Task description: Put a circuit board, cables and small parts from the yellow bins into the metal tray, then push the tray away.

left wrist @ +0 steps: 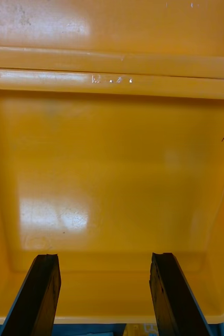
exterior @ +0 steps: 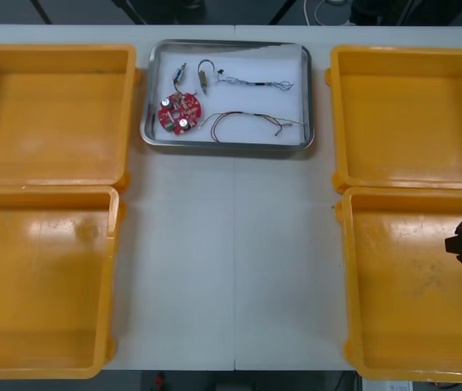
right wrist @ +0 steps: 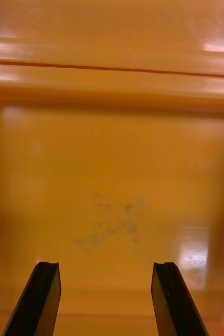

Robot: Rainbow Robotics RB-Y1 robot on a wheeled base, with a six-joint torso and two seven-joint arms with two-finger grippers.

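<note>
Tray [exterior: 239, 144] at the far middle of the table [exterior: 231, 261], two bins [exterior: 51, 114] down each side.
In the tray: circuit board [exterior: 180, 112] near left, small metal parts [exterior: 179, 76] behind it, one cable [exterior: 259, 81] far right, a second cable [exterior: 251, 122] near right. Left gripper [left wrist: 104, 257] above the near left bin [exterior: 39, 285], right gripper [right wrist: 106, 265] above the near right bin [exterior: 414, 285].

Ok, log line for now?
tray: circuit board, cables, small metal parts | left gripper: open over near left bin | right gripper: open over near right bin
</note>
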